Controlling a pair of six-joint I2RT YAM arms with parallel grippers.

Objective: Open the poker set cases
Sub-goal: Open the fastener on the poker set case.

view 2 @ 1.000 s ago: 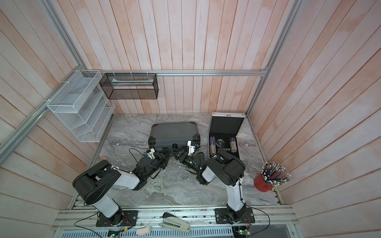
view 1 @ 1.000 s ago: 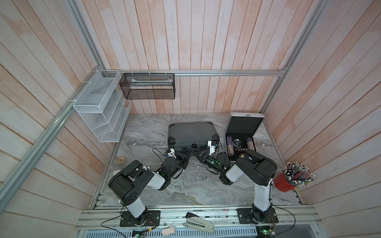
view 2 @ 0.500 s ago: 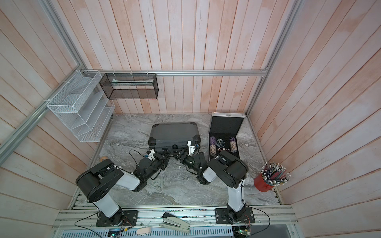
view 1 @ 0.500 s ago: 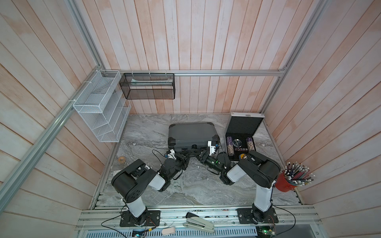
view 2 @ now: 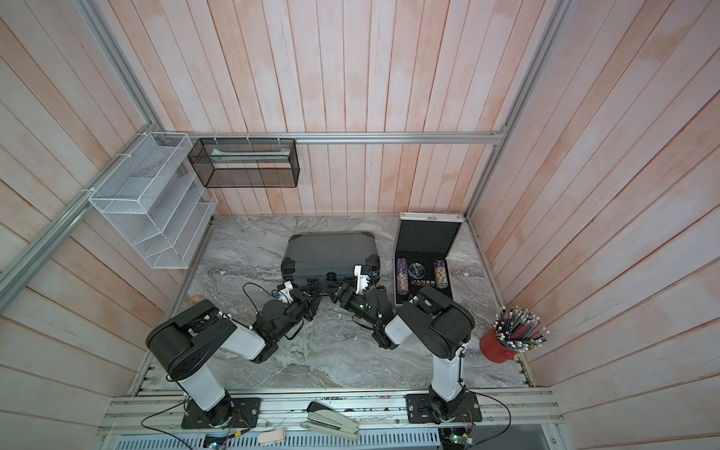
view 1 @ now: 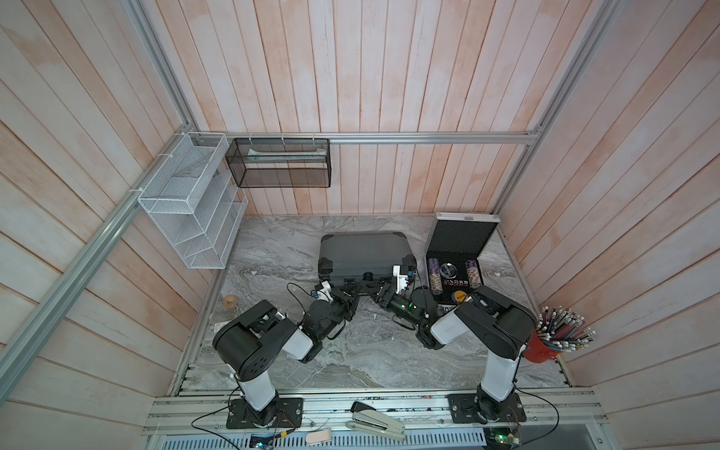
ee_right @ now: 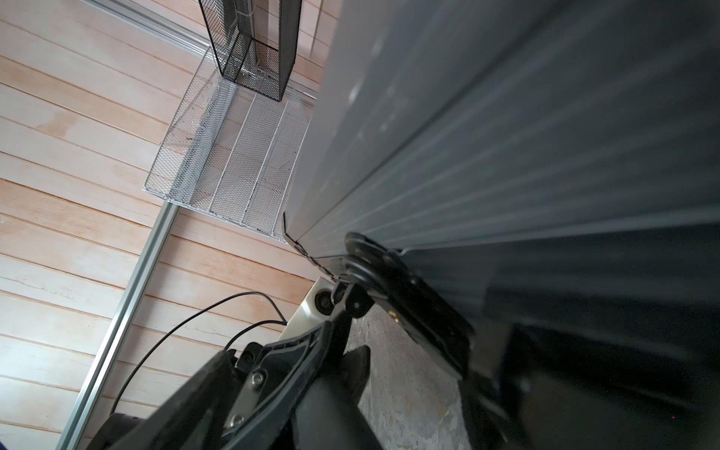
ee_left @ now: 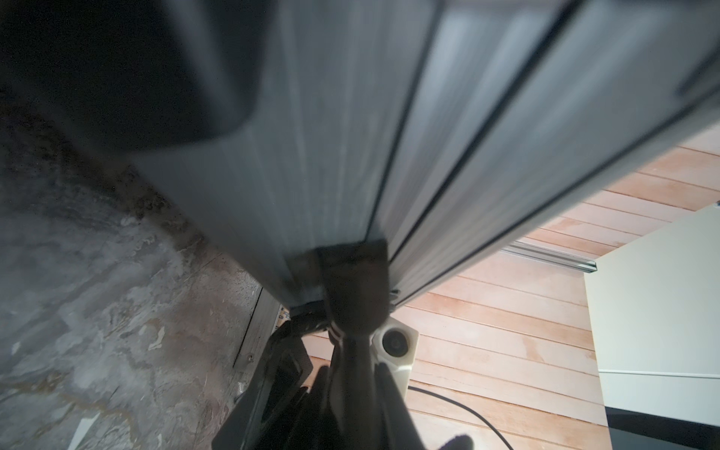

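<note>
The larger dark grey poker case (view 1: pixel 364 249) (view 2: pixel 331 249) lies closed in the middle of the marble table. The smaller silver case (view 1: pixel 461 235) (view 2: pixel 428 237) stands open at the right, lid upright, with chips in its black foam. Both grippers meet at the dark case's front wall by its handle (view 1: pixel 366 276). My left gripper (view 1: pixel 356 290) (ee_left: pixel 354 280) is shut, its tip pressed against a dark latch on the case front (ee_left: pixel 331 136). My right gripper (view 1: pixel 376 290) (ee_right: pixel 413 362) is open, with the black handle mount (ee_right: pixel 389 280) just ahead of its jaws.
A white mesh rack (view 1: pixel 191 206) hangs on the left wall and a black mesh basket (view 1: pixel 278 163) on the back wall. A red cup of pencils (view 1: pixel 545 343) stands at the right. A stapler (view 1: pixel 378 420) lies on the front rail, and a small orange object (view 1: pixel 228 302) at the table's left edge.
</note>
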